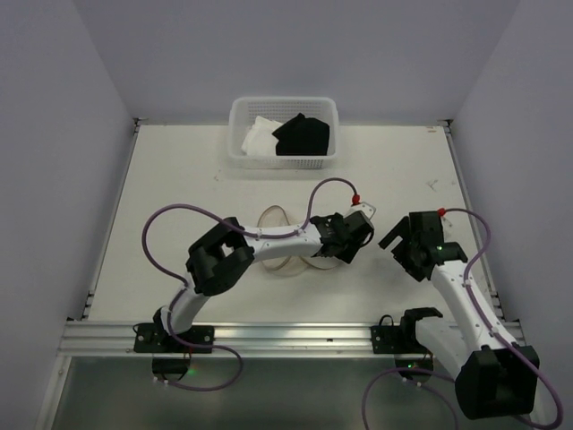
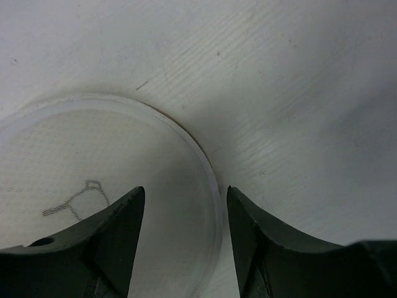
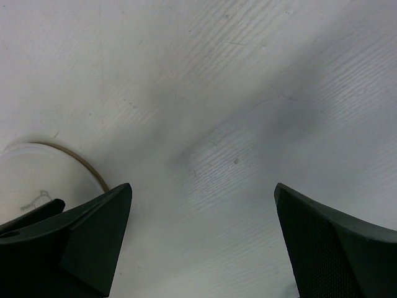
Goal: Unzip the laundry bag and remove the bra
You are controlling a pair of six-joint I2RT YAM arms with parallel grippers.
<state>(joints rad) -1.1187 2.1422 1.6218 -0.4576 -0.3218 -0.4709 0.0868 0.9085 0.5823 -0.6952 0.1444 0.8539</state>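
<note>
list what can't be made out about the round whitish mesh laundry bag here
- Zipper: top view, left arm covers the laundry bag; left wrist view, fingers and frame edge cut it off.
- Bra inside: not discernible.
- White plastic basket: black cloth and white cloth too small to identify.

Pose: left arm [image 1: 269, 242] bent at raised elbow near left, forearm stretched rightward toward scene centre, wrist pitched down. left gripper [image 2: 185, 194] had jaws partly parted, nothing pinched (fingers aimed downward). right arm [image 1: 466, 296] rose from near-right base, leaning left and far. right gripper [image 3: 201, 186] had jaws spread wide, empty, just right of left gripper.
</note>
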